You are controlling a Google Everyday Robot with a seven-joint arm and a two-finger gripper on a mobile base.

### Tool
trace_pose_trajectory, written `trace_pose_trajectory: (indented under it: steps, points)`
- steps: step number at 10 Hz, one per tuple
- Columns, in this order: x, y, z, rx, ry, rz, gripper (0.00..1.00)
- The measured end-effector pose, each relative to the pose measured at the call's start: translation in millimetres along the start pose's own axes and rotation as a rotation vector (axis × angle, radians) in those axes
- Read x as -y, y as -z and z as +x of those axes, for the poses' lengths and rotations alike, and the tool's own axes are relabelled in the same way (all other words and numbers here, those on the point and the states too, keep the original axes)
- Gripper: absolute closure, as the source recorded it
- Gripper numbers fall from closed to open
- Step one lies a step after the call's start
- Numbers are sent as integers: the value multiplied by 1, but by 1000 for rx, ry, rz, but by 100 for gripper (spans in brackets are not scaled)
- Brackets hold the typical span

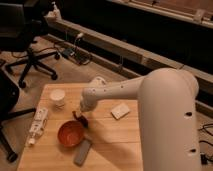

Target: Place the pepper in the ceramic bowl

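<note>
Hovering low at the far right rim of the bowl (69, 134), the tool (80, 116) has the pepper (83, 121) at its tip; whether it clasps it I cannot tell. That pepper looks light, glossy, probably slippery and easily bruised, so it is best taken gently across its middle.

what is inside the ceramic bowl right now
Nothing shows in the ceramic bowl, only its bare reddish inside. The gripper sits at the far right rim but covers none of the inside, so all of it is in view.
</note>
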Motion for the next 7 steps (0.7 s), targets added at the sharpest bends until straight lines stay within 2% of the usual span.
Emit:
trace_pose_trajectory:
  steps: [3, 5, 6, 7]
  points:
    - [-21, -7, 0, -43, 98, 58, 35]
    - [-31, -16, 5, -73, 124, 72, 35]
    - [-37, -21, 7, -86, 134, 76, 37]
    - [-41, -25, 10, -100, 137, 81, 47]
